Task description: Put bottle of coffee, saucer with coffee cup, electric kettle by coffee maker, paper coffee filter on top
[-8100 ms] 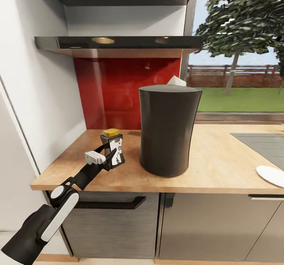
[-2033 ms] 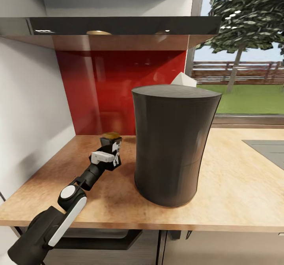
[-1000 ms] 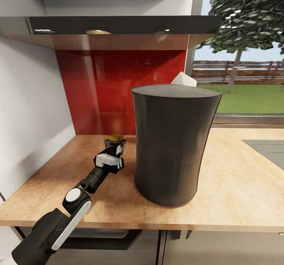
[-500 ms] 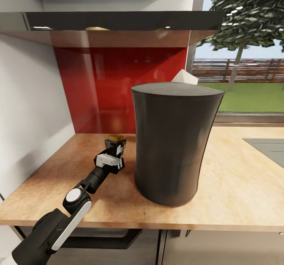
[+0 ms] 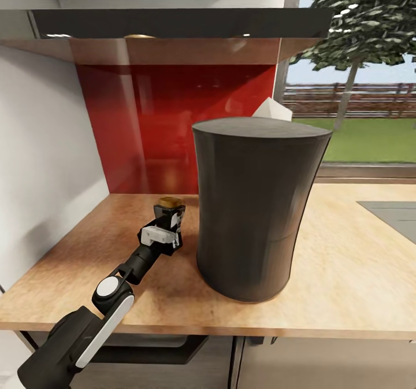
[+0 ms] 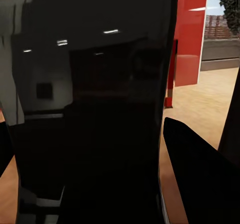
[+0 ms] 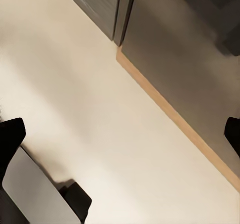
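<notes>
The worktop carries the coffee maker at its centre. A paper coffee filter peeks from behind its flat top at 12 o'clock. At its 9 o'clock stands the bottle of coffee, clamped in the left tool. The right tool's fingers are spread wide over the floor.

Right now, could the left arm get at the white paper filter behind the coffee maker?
Probably not easily: its fingers are at the jar, and the tall coffee maker stands between them and the filter.
</notes>
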Motion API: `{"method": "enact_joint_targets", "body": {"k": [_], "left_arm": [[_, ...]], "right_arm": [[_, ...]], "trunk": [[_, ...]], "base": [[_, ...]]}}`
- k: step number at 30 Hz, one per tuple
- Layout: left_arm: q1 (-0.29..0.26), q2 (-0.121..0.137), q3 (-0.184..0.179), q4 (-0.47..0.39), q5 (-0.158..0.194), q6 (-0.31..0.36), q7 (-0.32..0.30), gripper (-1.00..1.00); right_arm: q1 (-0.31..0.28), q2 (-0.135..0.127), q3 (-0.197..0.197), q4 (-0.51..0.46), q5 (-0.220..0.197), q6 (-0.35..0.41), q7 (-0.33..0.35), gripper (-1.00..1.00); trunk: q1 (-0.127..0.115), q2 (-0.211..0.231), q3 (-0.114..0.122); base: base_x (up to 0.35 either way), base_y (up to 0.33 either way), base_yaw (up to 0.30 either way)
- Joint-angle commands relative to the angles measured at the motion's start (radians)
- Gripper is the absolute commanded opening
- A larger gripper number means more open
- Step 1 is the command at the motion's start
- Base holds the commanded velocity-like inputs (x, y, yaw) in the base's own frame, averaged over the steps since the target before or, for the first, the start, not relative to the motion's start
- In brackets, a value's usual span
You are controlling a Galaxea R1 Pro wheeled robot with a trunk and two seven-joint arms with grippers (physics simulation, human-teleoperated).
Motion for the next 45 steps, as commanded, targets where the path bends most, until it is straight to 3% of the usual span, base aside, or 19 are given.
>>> {"method": "enact_joint_targets", "body": {"k": [1, 18, 37, 38, 45], "left_arm": [[-0.001, 0.001, -0.004, -0.002, 0.008, 0.004, 0.008, -1.0], [-0.001, 0.001, -0.012, -0.002, 0.008, 0.005, 0.008, -1.0], [-0.001, 0.001, -0.011, -0.002, 0.008, 0.006, 0.009, -1.0], [-0.001, 0.001, -0.011, -0.002, 0.008, 0.006, 0.009, 1.0], [-0.001, 0.001, -0.009, 0.0, 0.008, 0.004, 0.009, 1.0]], "right_arm": [[-0.001, -0.001, 0.008, -0.001, -0.011, -0.004, -0.002, 1.0], [-0.001, -0.001, 0.008, -0.001, -0.011, -0.004, -0.002, 1.0], [-0.001, -0.001, 0.008, -0.001, -0.011, -0.004, -0.002, 1.0], [-0.001, -0.001, 0.008, -0.001, -0.011, -0.004, -0.002, 1.0], [-0.001, -0.001, 0.008, -0.001, -0.011, -0.004, -0.002, 1.0]], "trunk": [[0.0, -0.001, -0.002], [0.0, -0.001, -0.018], [0.0, -0.001, -0.019], [0.0, -0.001, -0.019], [0.0, -0.001, -0.019]], "base": [[0.0, 0.0, 0.0], [0.0, 0.0, 0.0], [0.0, 0.0, 0.0], [0.0, 0.0, 0.0], [0.0, 0.0, 0.0]]}}
